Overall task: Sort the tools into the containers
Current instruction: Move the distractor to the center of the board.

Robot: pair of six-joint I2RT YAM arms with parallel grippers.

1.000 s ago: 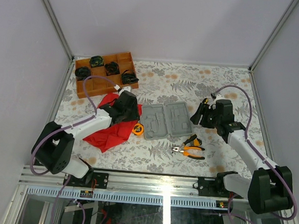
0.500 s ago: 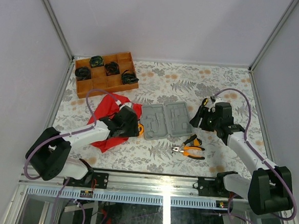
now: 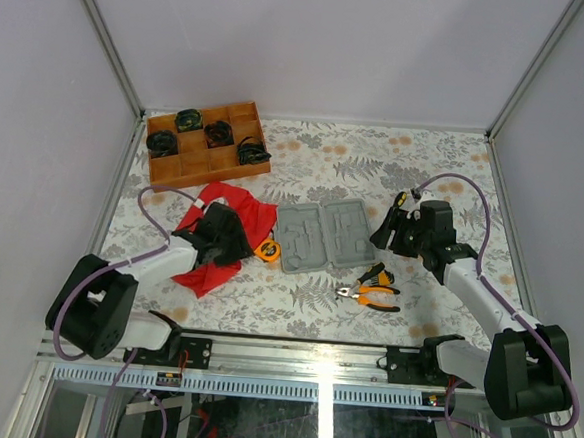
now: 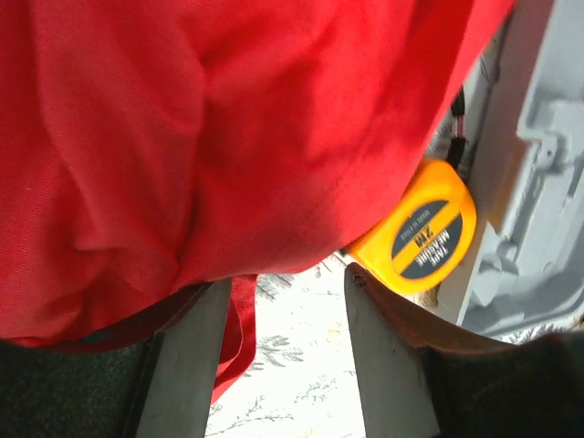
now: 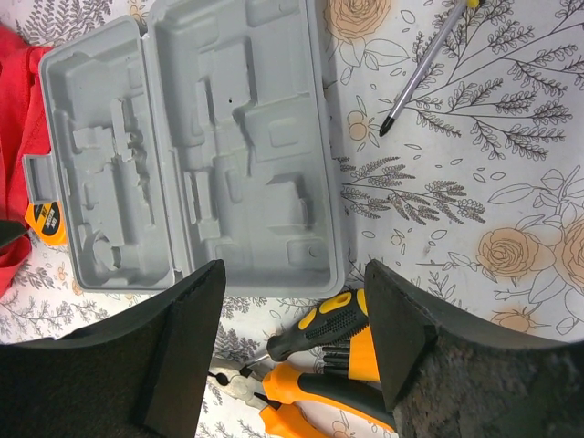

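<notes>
The open grey tool case lies flat mid-table, its moulded recesses bare. A round orange tape measure rests against its left edge, partly under a red cloth. My left gripper stands open just short of the tape measure, with red cloth and table between its fingers. Orange-and-black pliers and a black-orange screwdriver lie in front of the case. My right gripper hovers open above them. A thin screwdriver lies further back.
A brown wooden tray with black coiled bundles stands at the back left. The red cloth lies bunched between it and the case, reaching the left arm. Frame rails run along the sides and near edge.
My left arm has pulled back leftward and its jaws have widened slightly. The red cloth has shifted and bunched up. The right arm has barely moved.
</notes>
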